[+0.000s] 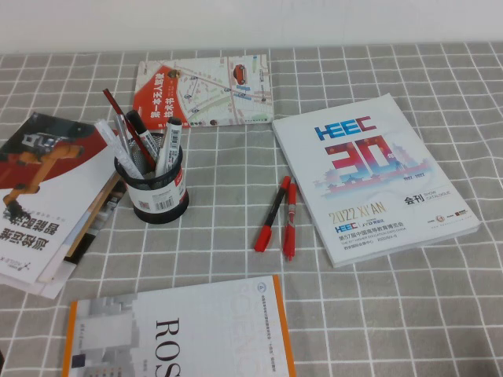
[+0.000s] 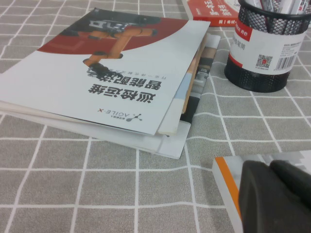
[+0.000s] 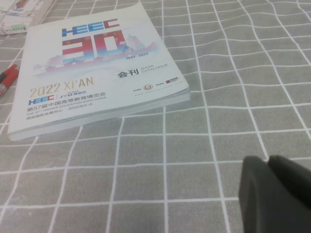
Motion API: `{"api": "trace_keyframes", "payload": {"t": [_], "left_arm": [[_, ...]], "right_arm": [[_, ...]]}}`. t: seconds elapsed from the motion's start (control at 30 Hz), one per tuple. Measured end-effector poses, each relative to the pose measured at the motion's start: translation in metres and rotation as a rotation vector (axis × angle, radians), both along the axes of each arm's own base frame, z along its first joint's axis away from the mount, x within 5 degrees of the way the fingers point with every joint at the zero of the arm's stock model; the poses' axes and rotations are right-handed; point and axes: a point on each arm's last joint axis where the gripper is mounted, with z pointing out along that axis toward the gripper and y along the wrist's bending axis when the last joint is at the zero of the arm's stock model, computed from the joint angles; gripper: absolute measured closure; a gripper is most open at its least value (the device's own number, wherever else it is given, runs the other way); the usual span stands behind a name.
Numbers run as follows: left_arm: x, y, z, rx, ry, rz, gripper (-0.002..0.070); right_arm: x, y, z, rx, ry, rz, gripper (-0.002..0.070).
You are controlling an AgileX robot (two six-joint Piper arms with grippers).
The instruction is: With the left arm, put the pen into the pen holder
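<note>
The pen (image 1: pixel 271 214), with a black barrel and a long red cap, lies on the checked cloth at the table's middle, right beside an all-red pen (image 1: pixel 289 222). The black mesh pen holder (image 1: pixel 157 192) stands to their left with several pens in it. It also shows in the left wrist view (image 2: pixel 265 53). Only a sliver of each arm shows in the high view. My left gripper (image 2: pixel 268 167) is shut and empty, low over the corner of an orange-edged book (image 2: pixel 226 179), well short of the holder. My right gripper (image 3: pixel 267 162) is shut and empty over bare cloth near the HEEC catalogue (image 3: pixel 97 73).
A stack of brochures (image 1: pixel 47 196) lies left of the holder. A map booklet (image 1: pixel 204 90) lies behind it. The white HEEC catalogue (image 1: pixel 373 177) lies right of the pens. The orange-edged book (image 1: pixel 181 334) lies at the front edge. A red pen end (image 3: pixel 7 80) shows beside the catalogue.
</note>
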Motion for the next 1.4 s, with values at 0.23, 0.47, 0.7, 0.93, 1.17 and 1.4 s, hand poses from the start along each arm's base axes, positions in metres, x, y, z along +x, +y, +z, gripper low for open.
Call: {"api": "trace_keyframes", "payload": {"t": [0.23, 0.47, 0.7, 0.93, 1.17, 1.4], "left_arm": [[0.0, 0.0, 0.0, 0.0, 0.0, 0.0, 0.0677], [0.0, 0.0, 0.0, 0.0, 0.0, 0.0, 0.0677], [0.0, 0.0, 0.0, 0.0, 0.0, 0.0, 0.0677], [0.0, 0.0, 0.0, 0.0, 0.0, 0.0, 0.0677], [0.0, 0.0, 0.0, 0.0, 0.0, 0.0, 0.0677], [0.0023, -0.0015, 0.0095, -0.161, -0.091, 0.026, 0.0677]], "right_arm": [[0.0, 0.0, 0.0, 0.0, 0.0, 0.0, 0.0692], [0.0, 0.0, 0.0, 0.0, 0.0, 0.0, 0.0692], [0.0, 0.0, 0.0, 0.0, 0.0, 0.0, 0.0692], [0.0, 0.0, 0.0, 0.0, 0.0, 0.0, 0.0692], [0.0, 0.0, 0.0, 0.0, 0.0, 0.0, 0.0692], [0.0, 0.0, 0.0, 0.0, 0.0, 0.0, 0.0692]]}}
